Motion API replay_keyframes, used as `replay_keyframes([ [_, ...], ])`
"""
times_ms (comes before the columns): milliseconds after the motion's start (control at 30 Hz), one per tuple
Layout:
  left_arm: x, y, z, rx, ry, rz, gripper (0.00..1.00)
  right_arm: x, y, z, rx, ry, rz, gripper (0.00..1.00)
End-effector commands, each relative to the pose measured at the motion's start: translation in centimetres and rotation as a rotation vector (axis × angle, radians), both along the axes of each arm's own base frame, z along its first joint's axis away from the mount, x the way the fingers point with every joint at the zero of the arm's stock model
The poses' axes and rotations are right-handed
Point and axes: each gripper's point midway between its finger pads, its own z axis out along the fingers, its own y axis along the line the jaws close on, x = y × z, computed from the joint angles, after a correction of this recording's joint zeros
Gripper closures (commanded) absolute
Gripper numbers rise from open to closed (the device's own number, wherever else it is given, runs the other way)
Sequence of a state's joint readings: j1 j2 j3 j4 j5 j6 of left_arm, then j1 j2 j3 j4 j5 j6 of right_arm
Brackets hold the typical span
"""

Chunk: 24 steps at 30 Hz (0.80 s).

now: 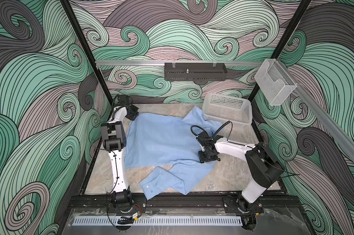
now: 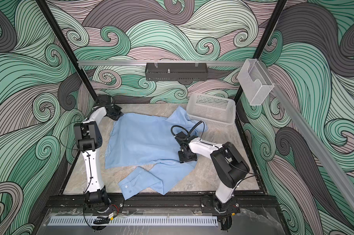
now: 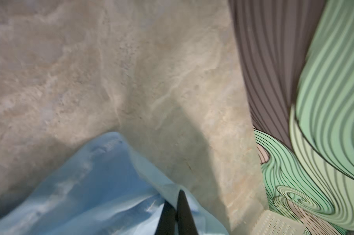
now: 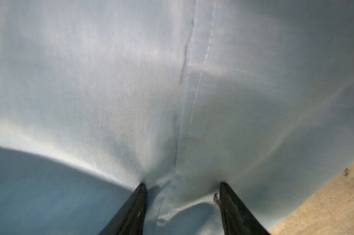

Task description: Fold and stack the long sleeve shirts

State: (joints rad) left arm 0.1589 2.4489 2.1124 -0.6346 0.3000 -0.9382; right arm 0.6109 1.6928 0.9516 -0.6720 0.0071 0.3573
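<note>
One shirt [image 1: 162, 140]: lying spread across desk [image 1: 233, 175].
Left gripper [image 3: 177, 196]: pinching shut on shirt by desk's far-left corner.
Right gripper [image 4: 183, 185]: standing half open, fingertips [image 4: 142, 188] pressing into shirt.

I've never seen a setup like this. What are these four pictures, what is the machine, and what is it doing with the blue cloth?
Two robot arms are mounted at the near edge of a marbled table. Each ends in a two-fingered gripper. The two wide pictures look down from overhead and show nearly the same view. The two close-ups come from cameras on the arms' wrists.

A light blue shirt lies spread out and unfolded on the table, with one sleeve's buttoned cuff near the front edge. A white perforated basket sits at the far right, beside the shirt.

The left gripper is shut on the shirt's far-left corner. The right gripper is open, its fingertips pressed onto the fabric on either side of a seam, and it grips nothing yet.
</note>
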Motion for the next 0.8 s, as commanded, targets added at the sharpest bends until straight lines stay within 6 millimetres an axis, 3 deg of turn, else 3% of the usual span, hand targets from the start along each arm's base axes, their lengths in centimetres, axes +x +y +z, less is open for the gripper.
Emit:
replay_keyframes([
  [0, -0.5, 2.1, 0.7, 0.038, 0.033, 0.056, 0.89, -5.6, -2.7, -1.7, -0.071, 0.219, -0.003, 0.42],
  [100, -0.7, 2.4, 0.8, 0.03, 0.036, 0.04, 0.7, -5.8, -2.6, -1.0, -0.057, 0.221, 0.001, 0.39],
  [167, -0.9, 2.2, 2.0, 0.033, 0.026, 0.009, 0.54, -4.7, -1.8, 0.5, -0.022, 0.17, 0.01, 0.34],
  [333, -2.4, 1.4, 8.3, 0.071, -0.069, -0.074, 0.35, 2.3, -0.5, 7.9, 0.078, -0.101, -0.065, 0.19],
  [400, -4.2, 0.6, 10.4, 0.095, -0.081, -0.12, 0.33, 5.1, -1.0, 10.6, 0.117, -0.178, -0.155, 0.16],
  [467, -6.8, -0.2, 11.1, 0.124, -0.061, -0.164, 0.33, 7.9, -2.4, 12.5, 0.135, -0.237, -0.257, 0.15],
  [567, -11.1, -2.0, 10.1, 0.137, -0.01, -0.224, 0.32, 11.4, -4.5, 13.1, 0.125, -0.267, -0.383, 0.13],
  [767, -18.3, -6.1, 4.1, 0.084, 0.153, -0.358, 0.33, 17.1, -8.6, 9.9, 0.109, -0.256, -0.568, 0.11],
])
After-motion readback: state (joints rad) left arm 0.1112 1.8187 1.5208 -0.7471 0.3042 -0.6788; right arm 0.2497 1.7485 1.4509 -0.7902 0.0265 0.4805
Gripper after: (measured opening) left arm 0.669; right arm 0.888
